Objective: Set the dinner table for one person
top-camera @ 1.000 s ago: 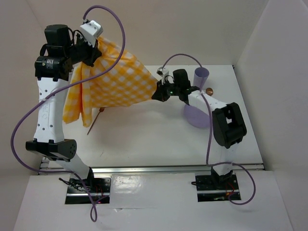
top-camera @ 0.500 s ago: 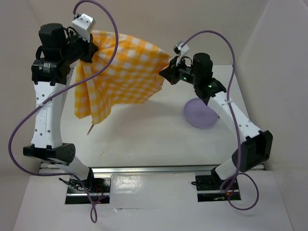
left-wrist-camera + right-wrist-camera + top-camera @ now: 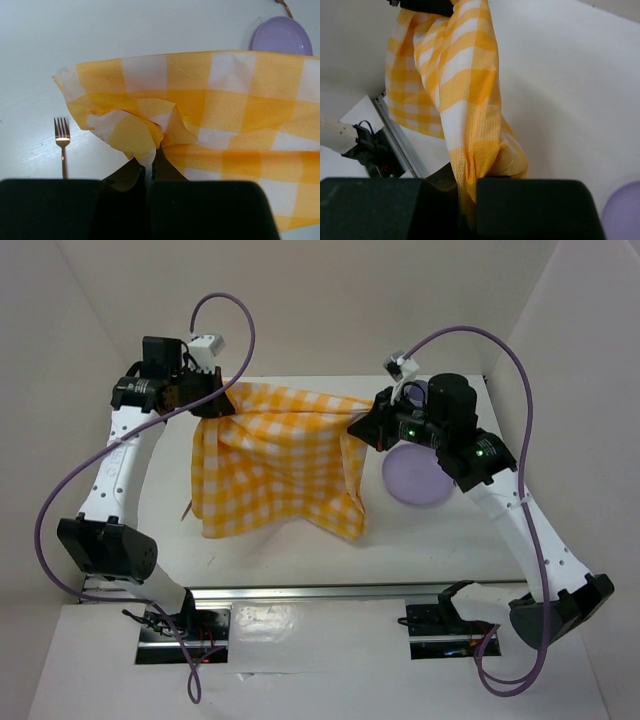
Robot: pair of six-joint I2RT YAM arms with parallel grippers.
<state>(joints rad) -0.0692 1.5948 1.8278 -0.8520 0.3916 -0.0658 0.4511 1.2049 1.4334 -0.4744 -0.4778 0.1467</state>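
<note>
Cloth (image 3: 280, 460) lowered over dinner table (image 3: 290, 562), stretched L-R; L end effector (image 3: 222, 406), R end effector (image 3: 358, 428) gripping corners.

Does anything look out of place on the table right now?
The checked cloth hangs creased between the left fingers and right fingers, not flat. A fork lies by its left edge, where the cloth may cover it.

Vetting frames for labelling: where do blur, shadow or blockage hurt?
Top external: sharp, even light on the checked cloth. Left wrist: left gripper is a dark mass across the bottom; fork crisp. Right wrist: right gripper likewise blocks the bottom.
</note>
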